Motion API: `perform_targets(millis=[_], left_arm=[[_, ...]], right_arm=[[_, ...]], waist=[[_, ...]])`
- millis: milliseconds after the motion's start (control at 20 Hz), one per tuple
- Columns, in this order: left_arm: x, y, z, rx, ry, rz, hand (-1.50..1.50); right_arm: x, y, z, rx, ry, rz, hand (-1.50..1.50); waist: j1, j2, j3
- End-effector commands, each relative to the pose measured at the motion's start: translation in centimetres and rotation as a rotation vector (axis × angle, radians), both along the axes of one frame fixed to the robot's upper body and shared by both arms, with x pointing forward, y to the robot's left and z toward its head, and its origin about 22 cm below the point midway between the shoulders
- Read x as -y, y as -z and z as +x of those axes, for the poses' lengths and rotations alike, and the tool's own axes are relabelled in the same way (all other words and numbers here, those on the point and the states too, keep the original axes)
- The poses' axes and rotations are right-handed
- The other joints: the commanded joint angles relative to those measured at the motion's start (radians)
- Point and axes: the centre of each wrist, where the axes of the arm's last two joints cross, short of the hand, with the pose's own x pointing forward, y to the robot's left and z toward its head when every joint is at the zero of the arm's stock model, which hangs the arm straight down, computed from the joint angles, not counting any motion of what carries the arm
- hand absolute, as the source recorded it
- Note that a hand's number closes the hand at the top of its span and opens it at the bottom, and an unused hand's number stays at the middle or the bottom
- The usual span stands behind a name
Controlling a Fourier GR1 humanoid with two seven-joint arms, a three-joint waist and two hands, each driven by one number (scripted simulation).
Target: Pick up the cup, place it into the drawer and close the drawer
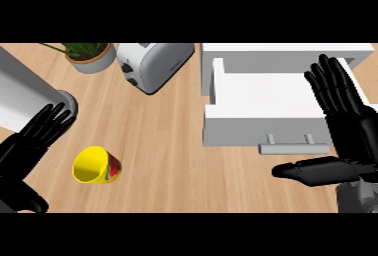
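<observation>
A yellow cup [94, 165] with a red and green pattern stands upright on the wooden counter at the lower left, its mouth facing up. My left hand [26, 150] stands open just left of the cup, fingers straight and apart from it. The white drawer [258, 102] is pulled open at the upper right, with a grey handle [292, 145] on its front. My right hand [347, 125] is open over the drawer's right edge, fingers up, thumb stretched left below the handle.
A white toaster [151, 64] stands at the back centre. A potted plant [90, 55] sits to its left. A white and grey cylinder [26, 97] rises at the far left, right behind my left hand.
</observation>
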Motion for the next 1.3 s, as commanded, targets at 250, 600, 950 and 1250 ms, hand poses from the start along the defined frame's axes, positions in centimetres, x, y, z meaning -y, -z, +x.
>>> perform_targets(millis=[250, 600, 950, 1250], left_arm=[[-0.8, 6.8, 1.0, -0.08, -0.056, 0.061, -1.5], [-0.8, 10.6, 0.9, -0.085, -0.07, 0.085, -1.5], [0.7, 14.3, -0.8, -0.083, -0.112, 0.091, -1.5], [0.1, 14.7, -1.0, -0.062, -0.11, 0.09, -1.5]], right_arm=[[-1.0, -1.1, -0.9, 0.02, -0.003, -0.009, -1.5], [0.4, -1.2, 1.6, 0.026, 0.0, -0.001, -1.5], [0.7, -1.6, -0.1, 0.048, -0.019, 0.005, -1.5], [1.7, -3.0, 2.4, 0.045, 0.002, 0.008, -1.5]], waist=[[-0.009, 0.001, -0.001], [-0.005, 0.002, -0.001], [-0.02, 0.005, -0.003], [-0.016, 0.01, -0.004]])
